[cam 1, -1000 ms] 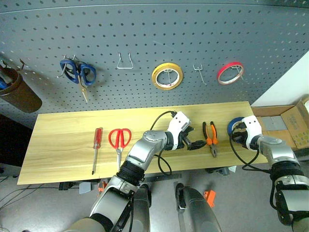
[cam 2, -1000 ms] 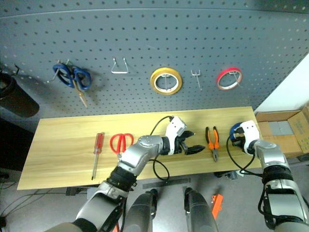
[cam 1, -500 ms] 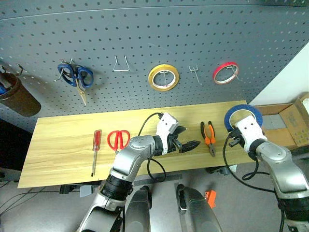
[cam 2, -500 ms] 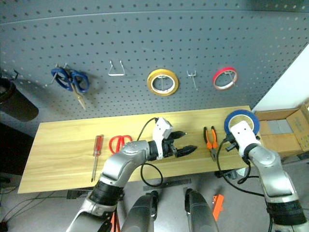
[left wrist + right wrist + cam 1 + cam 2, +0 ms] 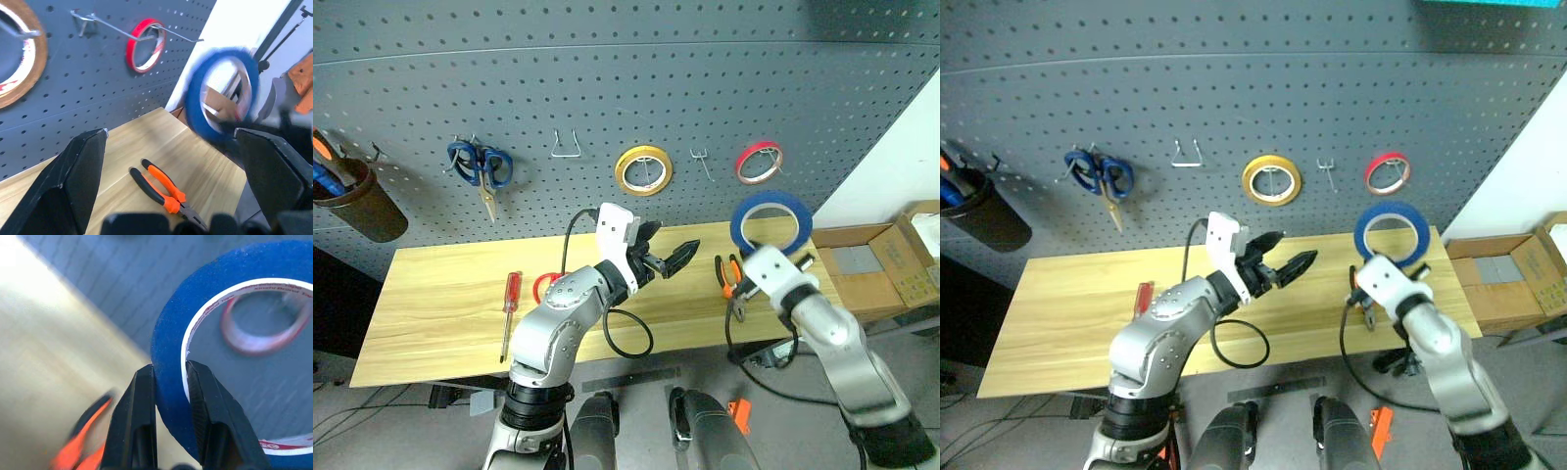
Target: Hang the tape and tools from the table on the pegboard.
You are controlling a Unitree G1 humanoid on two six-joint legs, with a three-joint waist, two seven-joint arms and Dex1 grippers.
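I have the blue tape [image 5: 168,362] pinched through its rim between my right fingers [image 5: 139,426], one inside the hole, one outside. It stands upright at the right of the head view, raised against the pegboard [image 5: 607,88] below the red ring [image 5: 759,162]. A second ago it sat low on the bench [image 5: 440,304]. My left fingers [image 5: 677,258] are spread wide, empty, higher than before.

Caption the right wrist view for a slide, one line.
Right gripper clamps the rim of the blue tape, held upright before the pegboard, the pliers lying on the table below.
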